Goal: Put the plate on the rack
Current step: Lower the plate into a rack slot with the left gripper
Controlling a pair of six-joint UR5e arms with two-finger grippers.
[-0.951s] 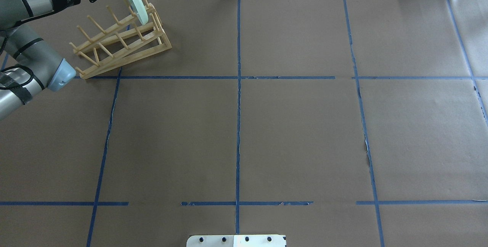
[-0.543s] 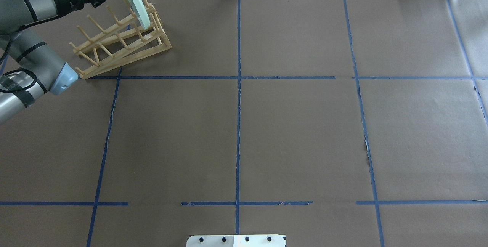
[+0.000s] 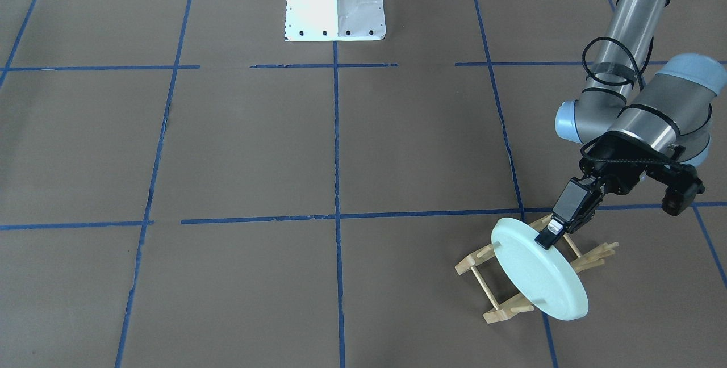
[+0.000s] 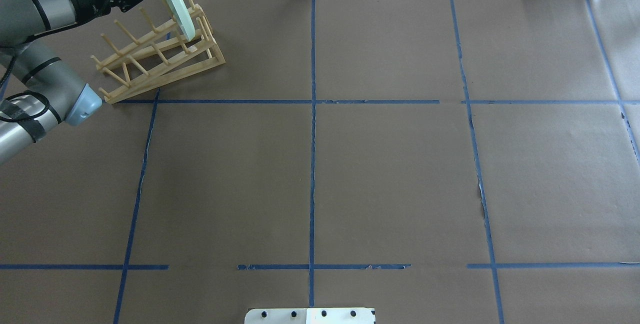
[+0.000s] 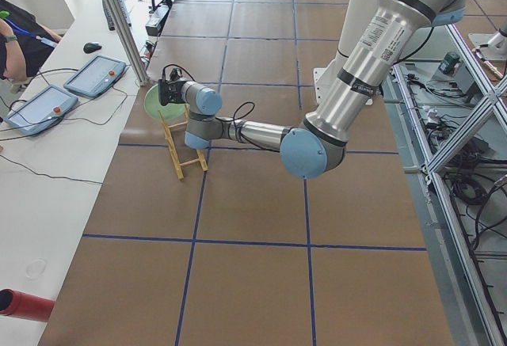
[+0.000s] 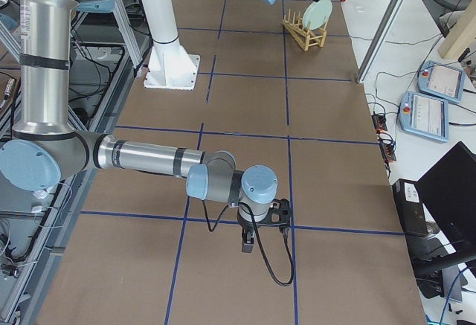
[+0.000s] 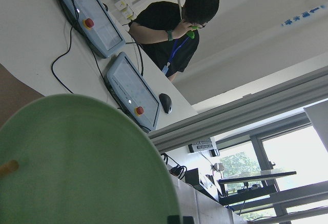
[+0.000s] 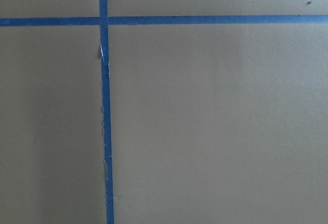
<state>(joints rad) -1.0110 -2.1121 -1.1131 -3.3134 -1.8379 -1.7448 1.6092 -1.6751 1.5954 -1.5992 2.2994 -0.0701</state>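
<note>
The pale mint-green plate (image 3: 539, 277) stands on edge between the pegs at one end of the light wooden rack (image 3: 493, 316), leaning a little. From overhead, the plate (image 4: 176, 3) and rack (image 4: 160, 61) sit at the table's far left corner. My left gripper (image 3: 550, 236) is shut on the plate's upper rim, one black finger across its face. The left wrist view is filled at its lower left by the plate (image 7: 77, 162), with a peg tip at its left. My right gripper (image 6: 249, 239) hangs low over bare paper near the opposite end; whether it is open or shut I cannot tell.
The robot's white base (image 3: 335, 4) stands at mid-table. Beyond the rack, a side bench holds two teach pendants (image 5: 95, 73), an aluminium post (image 5: 119, 21) and a seated person (image 7: 174, 29). Blue tape lines (image 4: 312, 139) cross the brown paper.
The left arm has shifted slightly and the plate has sunk a little lower among the rack's end pegs. The grip on the rim has held throughout.
</note>
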